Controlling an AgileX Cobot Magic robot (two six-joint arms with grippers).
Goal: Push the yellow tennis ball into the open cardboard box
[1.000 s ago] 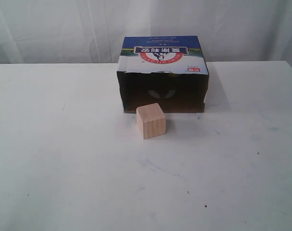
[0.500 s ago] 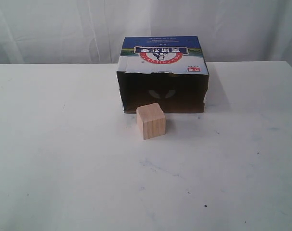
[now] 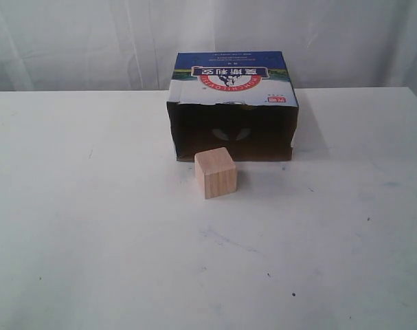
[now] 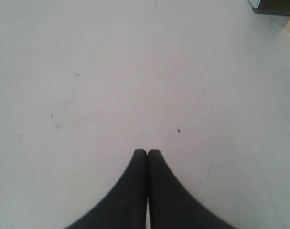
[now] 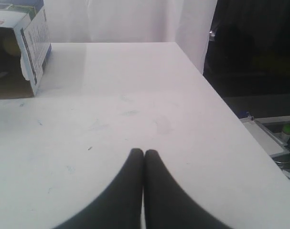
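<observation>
The open cardboard box point(image 3: 232, 79), blue-and-white on top with a red logo, lies at the back middle of the table, its dark opening facing the front. In the right wrist view the box point(image 5: 32, 43) shows side-on, and a dim yellowish round shape point(image 5: 11, 45) deep in its interior looks like the yellow tennis ball. The exterior view shows no ball. My left gripper point(image 4: 147, 151) is shut on nothing above bare table. My right gripper point(image 5: 144, 151) is also shut and empty, well away from the box. Neither arm appears in the exterior view.
A pale wooden cube point(image 3: 216, 172) stands on the white table point(image 3: 91, 227) just in front of the box's opening, left of its middle. In the right wrist view the table's edge point(image 5: 221, 102) drops off to a dark area with a white tray point(image 5: 266, 136) below.
</observation>
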